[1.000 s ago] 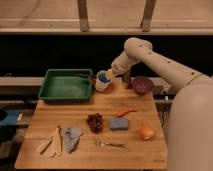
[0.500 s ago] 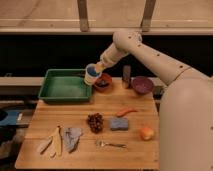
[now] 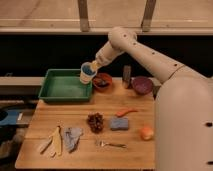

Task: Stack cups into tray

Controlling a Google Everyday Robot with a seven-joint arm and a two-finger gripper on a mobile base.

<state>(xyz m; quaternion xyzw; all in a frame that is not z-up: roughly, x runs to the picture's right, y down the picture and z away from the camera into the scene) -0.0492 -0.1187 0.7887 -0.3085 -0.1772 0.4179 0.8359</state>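
My gripper (image 3: 93, 66) is clamped on the cups (image 3: 87, 75), blue nested in white, held w/ air under, over tray (image 3: 64, 86) right edge.

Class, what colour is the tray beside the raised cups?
Green. The tray shows in the camera view, with the gripper holding the cups above its right edge.
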